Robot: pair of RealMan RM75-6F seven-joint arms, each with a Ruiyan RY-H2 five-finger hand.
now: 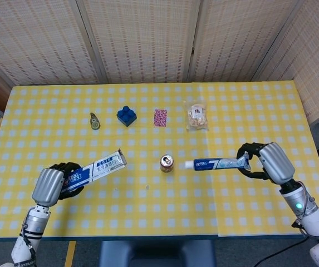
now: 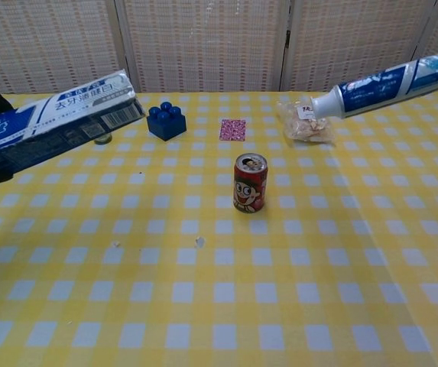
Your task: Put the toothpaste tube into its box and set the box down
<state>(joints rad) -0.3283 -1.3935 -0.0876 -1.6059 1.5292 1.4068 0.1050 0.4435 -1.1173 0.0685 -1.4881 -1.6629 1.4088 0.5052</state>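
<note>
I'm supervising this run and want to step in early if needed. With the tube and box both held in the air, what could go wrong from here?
1. The toothpaste tube and the box are far apart, and the box mouth is narrow; the cap may catch its edge.
2. The red can stands between them, below their path, and could get knocked over.
3. The right hand holds the tube by its tail end, so it may pivot or slip on contact.

The box (image 1: pixel 99 168) is held at the left, the tube (image 1: pixel 217 163) at the right, the can (image 1: pixel 166 163) between them on the table (image 1: pixel 148 211).
</note>
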